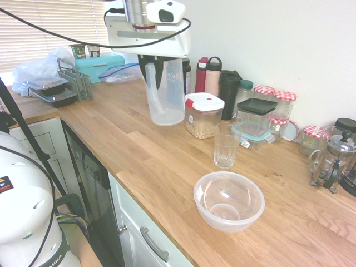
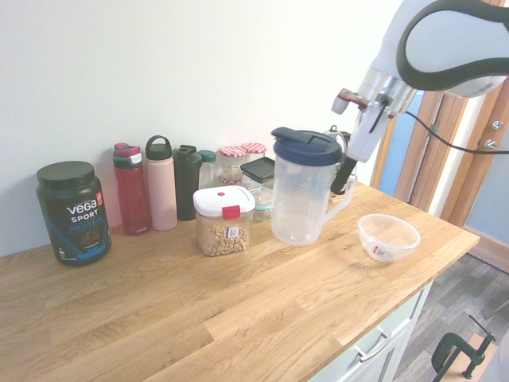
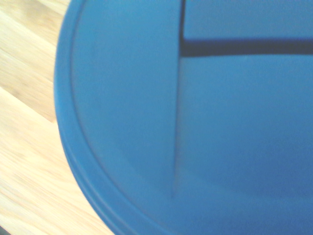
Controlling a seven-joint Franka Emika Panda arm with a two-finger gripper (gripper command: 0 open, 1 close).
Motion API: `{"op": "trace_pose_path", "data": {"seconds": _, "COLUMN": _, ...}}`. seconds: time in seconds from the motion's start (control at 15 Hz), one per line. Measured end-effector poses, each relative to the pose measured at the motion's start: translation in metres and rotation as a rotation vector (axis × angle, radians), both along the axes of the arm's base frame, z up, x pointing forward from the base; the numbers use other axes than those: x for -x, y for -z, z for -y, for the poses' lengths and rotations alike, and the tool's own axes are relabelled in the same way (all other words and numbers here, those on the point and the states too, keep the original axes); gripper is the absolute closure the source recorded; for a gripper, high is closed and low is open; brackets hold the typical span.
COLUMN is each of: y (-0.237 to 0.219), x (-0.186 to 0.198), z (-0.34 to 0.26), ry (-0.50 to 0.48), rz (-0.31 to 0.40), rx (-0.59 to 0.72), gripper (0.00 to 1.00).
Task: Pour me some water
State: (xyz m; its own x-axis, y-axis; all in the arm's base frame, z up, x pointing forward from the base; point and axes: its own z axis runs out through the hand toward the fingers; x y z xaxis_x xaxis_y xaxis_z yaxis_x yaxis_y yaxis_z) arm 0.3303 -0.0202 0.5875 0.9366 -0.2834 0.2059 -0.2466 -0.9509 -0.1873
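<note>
Wooden counter [image 1: 139, 161] fills the kitchen. Above it, the gripper [image 2: 347, 169] squeezes the handle of a clear jug [image 2: 300, 195] with a blue lid [image 3: 195, 122], holding it up in the air. An empty glass [image 1: 226, 145] and a bowl [image 1: 228, 201] stand nearby.

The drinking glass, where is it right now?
In the first exterior view the glass stands on the counter between the chickpea container and the clear bowl.
</note>
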Motion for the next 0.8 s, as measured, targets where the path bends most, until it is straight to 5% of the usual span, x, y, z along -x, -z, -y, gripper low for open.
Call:
{"op": "trace_pose_path", "data": {"seconds": 0.4, "y": -0.029, "x": 0.001, "z": 0.15, "ry": -0.246, "rz": 0.034, "rx": 0.044, "gripper": 1.0}}
{"op": "trace_pose_path", "data": {"seconds": 0.8, "y": -0.032, "x": -0.09, "z": 0.229, "ry": -0.41, "rz": -0.037, "rx": 0.095, "gripper": 1.0}}
